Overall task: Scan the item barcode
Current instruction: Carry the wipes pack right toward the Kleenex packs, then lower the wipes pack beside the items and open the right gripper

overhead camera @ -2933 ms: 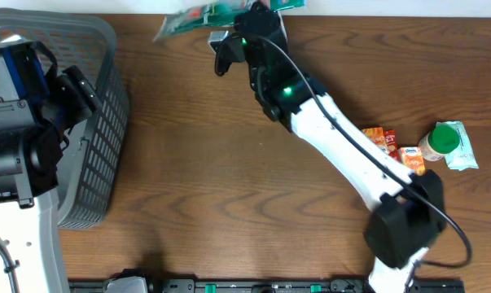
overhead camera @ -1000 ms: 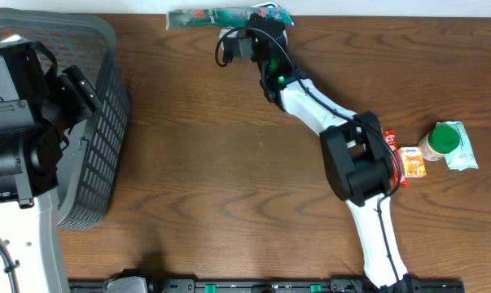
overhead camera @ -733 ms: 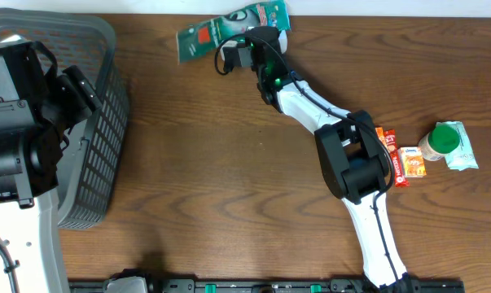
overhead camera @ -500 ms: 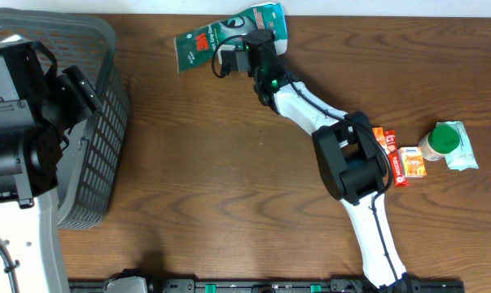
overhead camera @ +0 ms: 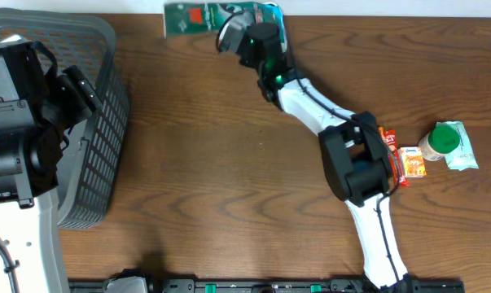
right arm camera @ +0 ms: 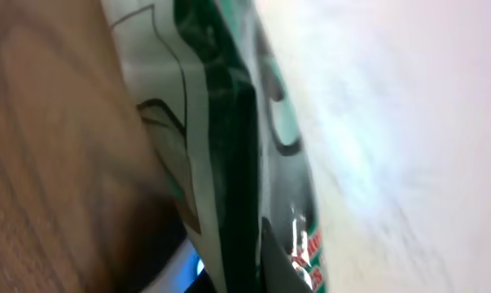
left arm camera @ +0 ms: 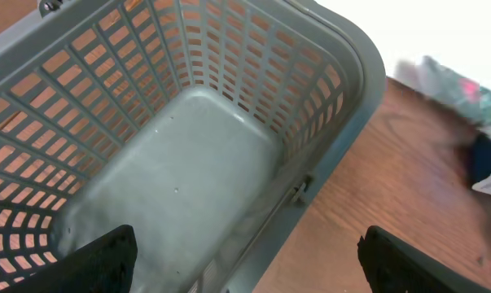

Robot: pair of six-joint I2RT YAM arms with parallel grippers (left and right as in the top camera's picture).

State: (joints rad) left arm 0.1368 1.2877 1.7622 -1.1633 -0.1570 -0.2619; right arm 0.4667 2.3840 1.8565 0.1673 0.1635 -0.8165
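Green film with a red patch on its face: the green flat plastic packet (overhead camera: 184, 16) is my item. It is at the far edge of the brown wooden table (overhead camera: 212, 179), stretched lengthwise along that edge. The right gripper (overhead camera: 243, 26) has it by its right-hand part, jaws pinched tight on the film, and the packet's free end sticks out to the left past the fingers. On the right wrist camera the packet (right arm camera: 221, 122) fills the middle of the view, green with white print, blurred and nearly edge-on. There is wood grain on one side of it and a pale surface on the other. I can't pick out a barcode in any view.

Moving out from the packet, the right arm's white link (overhead camera: 310, 110) runs from it back toward the near edge of the table. Well to the packet's right, and nearer me, lie two small orange and red cartons (overhead camera: 401, 161), touching side by side. Just past them is a green-lidded round jar (overhead camera: 445, 137).

Well to the packet's left is the grey slotted plastic basket (overhead camera: 107, 122), standing at the table's left end. The left gripper (left arm camera: 247, 244) hangs over it with its jaws spread wide and nothing between them. On the left wrist camera its two dark fingertips (left arm camera: 107, 256) sit at the lower corners, with the basket's bare floor (left arm camera: 172, 163) in between. The packet (left arm camera: 457, 85) shows there too, as a blurred green streak beyond the basket's rim.
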